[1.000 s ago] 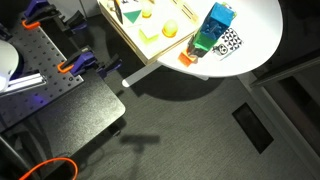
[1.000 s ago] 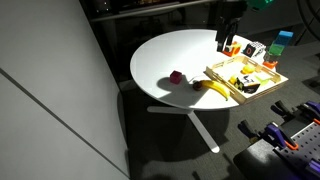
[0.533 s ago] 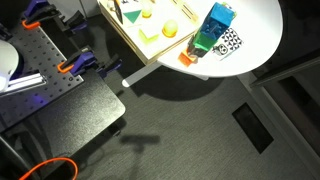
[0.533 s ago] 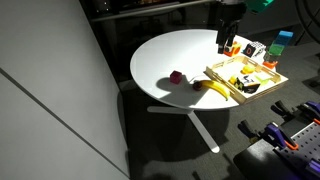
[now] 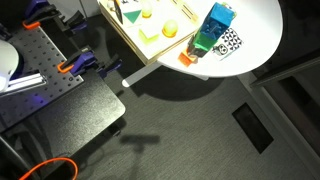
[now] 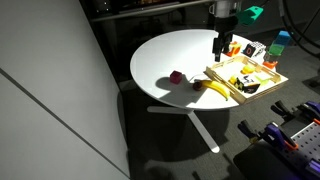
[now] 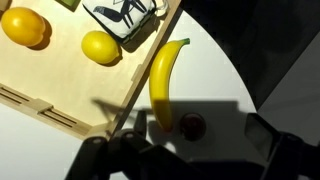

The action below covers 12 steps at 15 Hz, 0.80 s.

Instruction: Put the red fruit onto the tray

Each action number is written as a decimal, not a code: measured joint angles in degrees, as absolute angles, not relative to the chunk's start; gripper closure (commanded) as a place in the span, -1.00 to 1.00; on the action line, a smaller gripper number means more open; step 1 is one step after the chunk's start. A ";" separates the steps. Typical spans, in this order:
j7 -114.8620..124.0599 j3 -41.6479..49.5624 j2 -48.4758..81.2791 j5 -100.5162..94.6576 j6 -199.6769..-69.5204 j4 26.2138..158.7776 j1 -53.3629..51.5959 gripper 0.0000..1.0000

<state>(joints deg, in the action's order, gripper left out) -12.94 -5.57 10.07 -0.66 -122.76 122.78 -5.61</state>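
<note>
Fruit first: red fruit (image 7: 190, 126) just beside banana (image 7: 165, 85) tip; probably light, firm, rollable; pinch its middle; fingers (image 7: 285, 155) wide, empty.

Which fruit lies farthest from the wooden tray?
The small dark red fruit. It sits alone on the white tabletop, beyond the banana, which lies close along the tray edge. The round yellow fruit is on the tray.

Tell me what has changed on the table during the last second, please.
The gripper shifted slightly in an exterior view, toward the side of the red fruit; it took hold of nothing. The red fruit, the banana and the tray stayed where they were.
</note>
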 measured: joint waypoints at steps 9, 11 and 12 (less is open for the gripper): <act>-12.47 -6.68 18.03 -3.12 -135.25 122.50 -8.64 -1.00; -12.07 -6.70 19.30 -4.29 -137.31 122.56 -9.21 -1.00; -11.61 -6.70 19.86 -5.05 -138.24 122.65 -9.39 -1.00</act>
